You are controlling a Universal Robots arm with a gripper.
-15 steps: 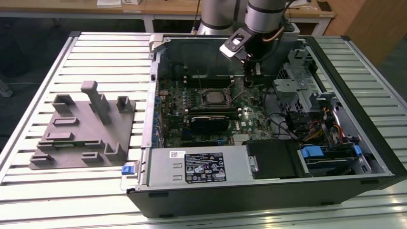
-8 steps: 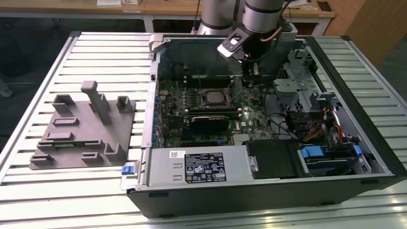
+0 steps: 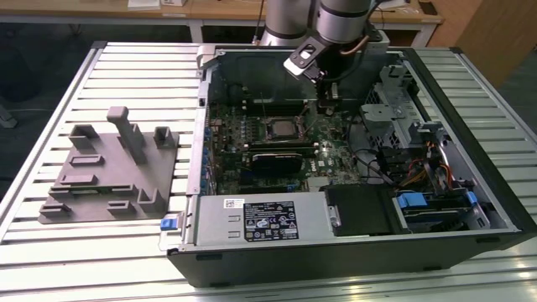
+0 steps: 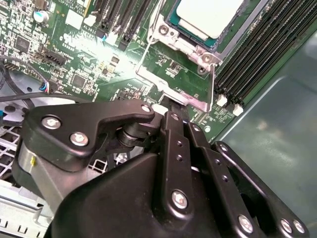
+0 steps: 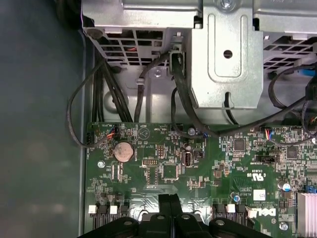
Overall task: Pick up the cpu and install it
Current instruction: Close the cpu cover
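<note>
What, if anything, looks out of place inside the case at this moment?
Nothing is spilled or damaged. One thing stands out: in the second wrist view the cpu lies in its socket, but the metal retention frame is swung open beside it, with the shut gripper at its edge.

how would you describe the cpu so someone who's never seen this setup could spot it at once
Start at the big open black computer case and find the green motherboard inside. Near the board's middle sits a square metal socket frame holding the cpu, a small flat square chip. Its pale silver face sets it apart from the long black memory slots beside it.
</note>
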